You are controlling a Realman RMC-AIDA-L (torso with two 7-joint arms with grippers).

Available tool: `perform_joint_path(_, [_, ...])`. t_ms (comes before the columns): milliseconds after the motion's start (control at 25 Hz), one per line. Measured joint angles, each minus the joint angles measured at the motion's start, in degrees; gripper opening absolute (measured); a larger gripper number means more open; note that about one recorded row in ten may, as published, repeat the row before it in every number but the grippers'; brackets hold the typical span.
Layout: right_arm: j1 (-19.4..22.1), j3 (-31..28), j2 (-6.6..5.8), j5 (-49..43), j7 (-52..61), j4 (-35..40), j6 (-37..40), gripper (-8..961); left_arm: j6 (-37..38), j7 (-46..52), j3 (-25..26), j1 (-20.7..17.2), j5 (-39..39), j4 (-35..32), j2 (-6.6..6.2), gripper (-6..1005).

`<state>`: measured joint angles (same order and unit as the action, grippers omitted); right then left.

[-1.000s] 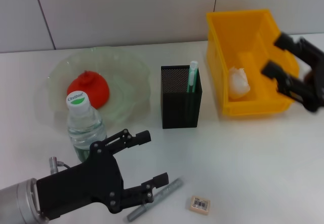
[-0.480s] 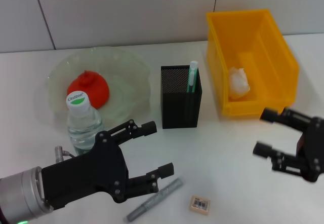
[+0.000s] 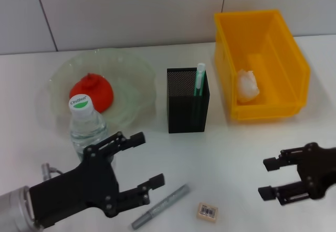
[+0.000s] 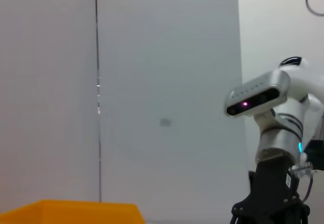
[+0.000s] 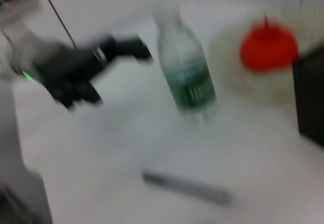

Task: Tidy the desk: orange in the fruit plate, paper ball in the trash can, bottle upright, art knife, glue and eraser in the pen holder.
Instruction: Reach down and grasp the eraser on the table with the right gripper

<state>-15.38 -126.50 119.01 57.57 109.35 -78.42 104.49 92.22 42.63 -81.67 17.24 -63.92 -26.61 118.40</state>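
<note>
The orange (image 3: 92,96) lies in the fruit plate (image 3: 131,72) at the back left. In front of the plate the bottle (image 3: 86,129) stands upright. The pen holder (image 3: 187,108) holds a green-and-white glue stick (image 3: 199,80). The paper ball (image 3: 248,85) rests inside the trash can (image 3: 283,69). The grey art knife (image 3: 160,207) and the eraser (image 3: 207,211) lie on the table near the front edge. My left gripper (image 3: 148,158) hangs open and empty just right of the bottle, above the knife's left end. My right gripper (image 3: 265,178) is open and empty at the front right, right of the eraser.
The white table (image 3: 241,148) runs back to a grey wall. The right wrist view shows the bottle (image 5: 187,77), orange (image 5: 268,49), knife (image 5: 187,186) and the left gripper (image 5: 101,62) farther off. In the left wrist view the trash can rim (image 4: 71,211) and the right arm (image 4: 273,148) appear.
My right arm came down from over the trash can to the front right of the table. My left gripper drew back slightly toward the front left. Both stayed open.
</note>
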Motion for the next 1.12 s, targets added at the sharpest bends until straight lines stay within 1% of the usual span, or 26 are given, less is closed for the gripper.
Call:
perform_joint_path(40, [0.0,0.0,0.0,0.0,0.0,0.0,0.0,760,0.0,0.0,0.0,0.0,0.0,0.0,0.0,802])
perform_joint_path(80, [-2.2,3.5,-0.12,-3.9,7.5,-5.3,0.3,760,0.2,-1.2,0.8,-0.8,0.0,0.7,-0.01,802])
perform_joint_path(120, [-2.2,3.5,-0.12,-3.9,7.5,-5.3,0.3,760,0.2,-1.2,0.8,-0.8,0.0,0.7,-0.01,802])
perform_joint_path(160, [-4.6,6.7,-0.52,-6.5,13.1,-8.6,1.0,760,0.3,-1.9,1.4,-1.4,0.0,1.1,-0.01,802])
perform_joint_path(200, [-4.6,6.7,-0.52,-6.5,13.1,-8.6,1.0,760,0.3,-2.2,1.7,-1.6,0.0,1.2,-0.01,802])
perform_joint_path(240, [-5.5,8.1,-0.78,-7.3,15.3,-9.5,1.4,759,0.4,-2.4,1.9,-2.0,0.0,1.3,-0.01,802])
perform_joint_path(280, [-8.8,12.0,-1.63,-8.9,21.7,-10.6,2.2,759,0.4,-2.6,2.2,-2.4,0.0,1.5,-0.01,802])
perform_joint_path(320, [-8.8,12.0,-1.63,-8.9,21.7,-10.6,2.2,759,0.4,-2.7,2.7,-3.0,0.0,1.6,-0.04,802])
perform_joint_path(360, [-11.9,14.8,-2.2,-10.0,27.3,-10.4,3.0,759,0.4,-2.7,2.7,-3.0,0.0,1.6,-0.04,802])
perform_joint_path(400, [-11.9,14.8,-2.2,-10.0,27.3,-10.4,3.0,759,0.4,-2.7,3.1,-3.1,0.0,1.7,-0.06,802])
perform_joint_path(440, [-13.3,15.8,-2.31,-10.6,29.7,-10.2,3.1,759,0.4,-2.7,3.9,-3.4,0.0,1.9,-0.07,802])
perform_joint_path(480, [-16.3,18.5,-2.44,-12.5,34.2,-10.1,3.3,760,0.4,-2.7,3.9,-3.4,0.0,1.9,-0.07,802])
perform_joint_path(520, [-16.3,18.5,-2.44,-12.5,34.2,-10.1,3.3,760,0.4,-2.7,3.9,-3.4,0.0,1.9,-0.07,802])
perform_joint_path(560, [-19.0,21.8,-2.56,-14.5,37.6,-10.1,3.4,760,0.4,-2.7,4.9,-3.6,-0.1,2.3,-0.1,802])
perform_joint_path(600, [-19.0,21.8,-2.56,-14.5,37.6,-10.1,3.4,760,0.4,-2.7,4.9,-3.6,-0.1,2.3,-0.1,802])
perform_joint_path(640, [-20.1,23.5,-2.61,-15.2,39.0,-10.1,3.4,760,0.3,-2.7,4.9,-3.6,-0.1,2.6,-0.13,802])
perform_joint_path(680, [-22.2,26.9,-2.62,-16.6,42.1,-9.8,3.4,760,0.3,-2.7,4.9,-3.6,-0.1,2.8,-0.15,802])
perform_joint_path(720, [-22.2,26.9,-2.62,-16.6,42.1,-9.8,3.4,759,0.3,-2.7,4.9,-3.6,-0.1,2.8,-0.15,802])
perform_joint_path(840, [-24.2,30.8,-2.24,-17.9,46.0,-9.2,2.8,759,-0.1,-2.7,5.0,-3.8,-0.1,2.8,-0.19,802])
perform_joint_path(880, [-25.0,33.0,-2.08,-18.1,47.9,-8.5,2.4,759,-0.2,-2.7,5.1,-3.8,-0.1,2.8,-0.21,802])
perform_joint_path(920, [-25.0,33.0,-2.08,-18.1,47.9,-8.5,2.4,759,-0.4,-2.7,5.1,-3.8,-0.1,2.8,-0.23,802])
perform_joint_path(960, [-25.7,35.5,-1.93,-18.7,49.7,-7.7,1.8,759,-0.6,-2.7,5.3,-3.7,-0.2,2.8,-0.27,802])
perform_joint_path(1040, [-26.0,36.5,-1.8,-19.2,50.3,-7.3,1.5,760,-0.8,-2.7,5.6,-3.7,-0.1,2.8,-0.24,802])
perform_joint_path(1080, [-26.7,38.5,-1.27,-20.8,51.4,-6.3,0.8,760,-1.0,-2.7,5.7,-3.8,0.0,2.8,-0.2,801])
perform_joint_path(1120, [-26.7,38.5,-1.27,-20.8,51.4,-6.3,0.8,760,-1.0,-2.7,5.7,-3.8,0.0,2.8,-0.2,801])
